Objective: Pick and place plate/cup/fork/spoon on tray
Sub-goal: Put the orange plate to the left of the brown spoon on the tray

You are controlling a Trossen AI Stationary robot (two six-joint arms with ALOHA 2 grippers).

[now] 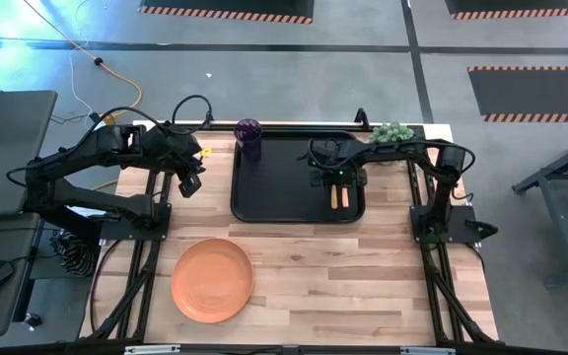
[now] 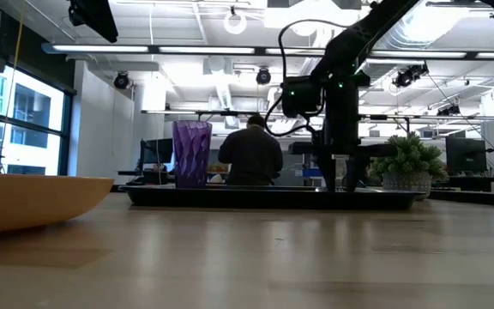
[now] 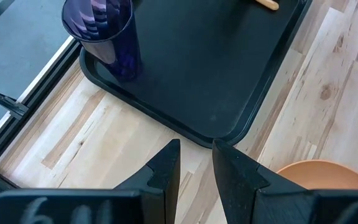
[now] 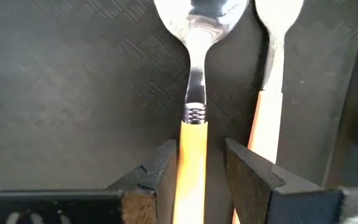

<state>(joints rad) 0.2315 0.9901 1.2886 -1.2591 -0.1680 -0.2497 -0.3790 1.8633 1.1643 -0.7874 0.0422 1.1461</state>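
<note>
— Setting the spoon [image 4: 191, 93] flat beside the fork [image 4: 267, 106] looks like the step in hand. The right gripper [image 4: 199, 168] straddles the spoon's handle on the tray [image 1: 284, 187], fingers either side; whether they pinch or have let go, I cannot tell.

— I'd part them fully and lift straight up, so the smooth handle doesn't drag against the fork.

— And the plate [image 1: 212, 279]?

— Nearest us, on bare wood, well apart from the tray: round, matte orange, shallow.

— The left gripper [image 3: 195, 163]?

— Nearly closed on nothing, hanging beside the tray's left edge.

— Farther back?

— The cup [image 1: 249, 138], ribbed translucent purple, upright in the tray's far left corner.
</note>
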